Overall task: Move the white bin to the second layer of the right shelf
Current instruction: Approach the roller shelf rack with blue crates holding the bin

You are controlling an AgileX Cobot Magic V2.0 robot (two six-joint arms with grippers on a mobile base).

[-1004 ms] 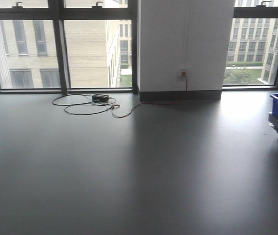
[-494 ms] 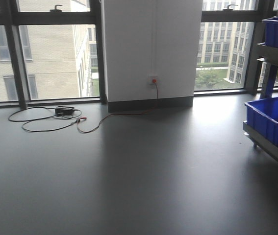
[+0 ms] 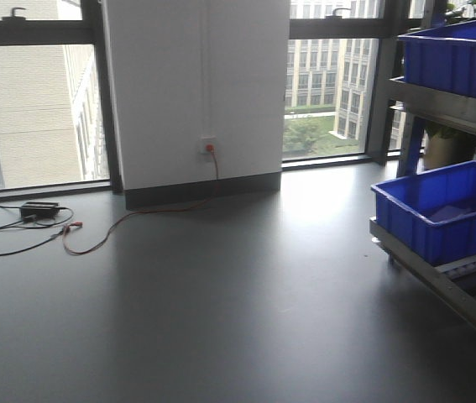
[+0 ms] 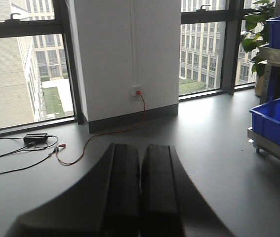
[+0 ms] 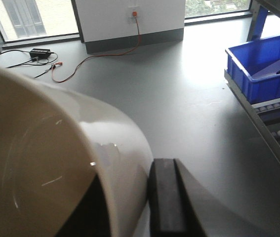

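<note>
Black jaws on the left gripper [image 4: 140,150] are pressed flat together with nothing between them, hanging over the grey floor [image 4: 214,128]. On the right gripper [image 5: 125,195] the jaws are clamped on the wall of the white bin [image 5: 56,148]. One black finger [image 5: 165,197] sits outside the cream wall, and the other is down in shadow inside. The bin is up in the air, its smooth inside filling the left of the right wrist view.

The rack [image 3: 426,273] stands off to the right, well apart from the bin. A lower blue crate [image 3: 439,210] sits on the bottom roller rails [image 5: 278,105]. The second layer [image 3: 439,99] above it carries an upper blue crate [image 3: 443,50].

Back at the white pillar [image 3: 191,84], a red cable [image 3: 128,220] runs from the wall socket [image 3: 209,146] across the floor.
</note>
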